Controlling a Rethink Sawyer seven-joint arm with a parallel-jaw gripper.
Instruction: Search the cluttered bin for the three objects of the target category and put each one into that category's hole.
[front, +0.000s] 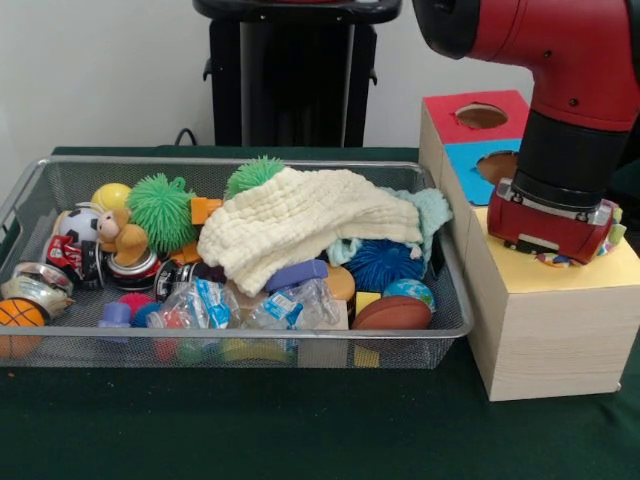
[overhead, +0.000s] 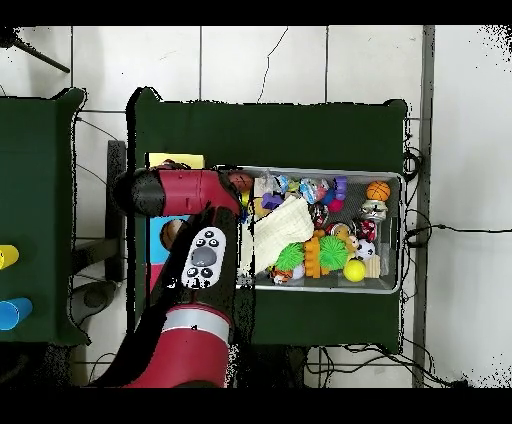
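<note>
My gripper (front: 553, 248) is down on the yellow top of the pale wooden box (front: 600, 278), right of the bin. It covers the round hole, which is hidden. A polka-dot cloth (front: 611, 228) pokes out from under the red hand at its right side and lower edge, and the gripper seems shut on it. The silver wire-mesh bin (front: 30, 190) is full of toys. No other polka-dot cloth shows in it. In the overhead view the arm (overhead: 200, 260) covers the boxes, with only parts of the yellow, blue and red tops showing beside the bin (overhead: 400, 232).
A cream waffle cloth (front: 300, 222) lies on top of the pile, with a mint-green cloth (front: 432, 208) behind it. Green spiky balls (front: 160, 208), a football (front: 392, 313), bagged items and small balls fill the bin. The blue-topped box (front: 468, 162) and red-topped box (front: 512, 104) stand behind the yellow one.
</note>
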